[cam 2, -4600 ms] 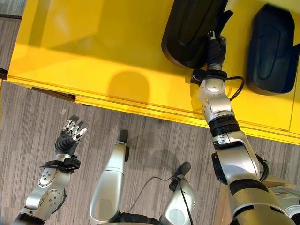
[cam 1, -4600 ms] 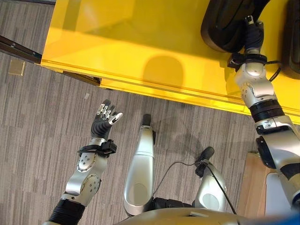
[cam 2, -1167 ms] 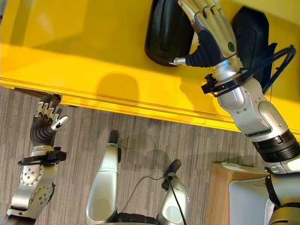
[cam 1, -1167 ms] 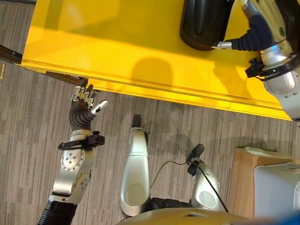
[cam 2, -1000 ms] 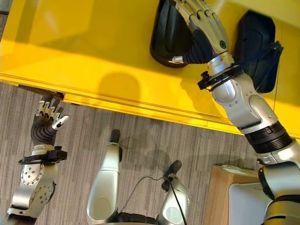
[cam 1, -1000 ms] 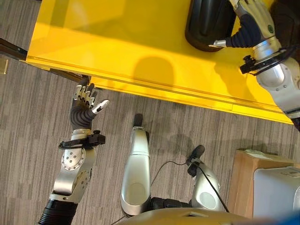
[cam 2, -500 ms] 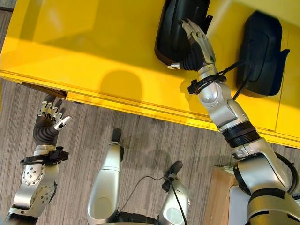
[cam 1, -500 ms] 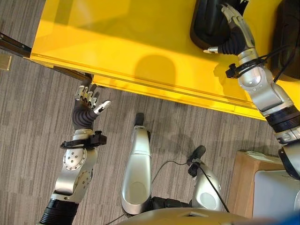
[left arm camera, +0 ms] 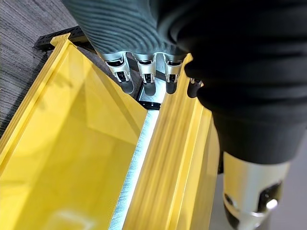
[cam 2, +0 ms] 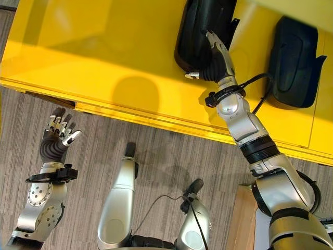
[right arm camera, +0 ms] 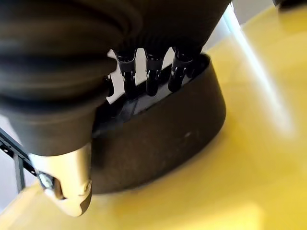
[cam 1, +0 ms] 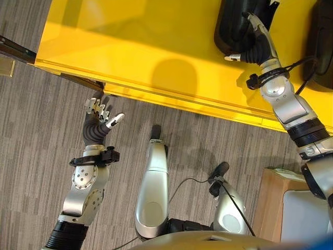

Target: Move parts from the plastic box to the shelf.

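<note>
A yellow shelf [cam 1: 130, 41] spans the top of the eye views. Two black moulded parts lie on it: one [cam 2: 200, 26] under my right hand, the other [cam 2: 294, 54] further right. My right hand [cam 2: 218, 57] lies on the nearer part with its fingers [right arm camera: 148, 76] straight across the rim and the thumb spread to the side; it is open. The part's dark wall [right arm camera: 163, 139] stands on the yellow surface. My left hand [cam 1: 96, 127] hangs open over the carpet just in front of the shelf's edge, holding nothing, with its fingers [left arm camera: 144, 72] pointing at the shelf.
A wooden-sided stand [cam 1: 273, 198] with a pale grey box [cam 1: 307, 213] sits at my lower right. A dark metal frame bar [cam 1: 15, 49] runs under the shelf's left end. Grey carpet lies between me and the shelf.
My right hand, raised above the black part a second ago, has come down and now lies flat on it. The left hand has barely moved; the view has shifted a little.
</note>
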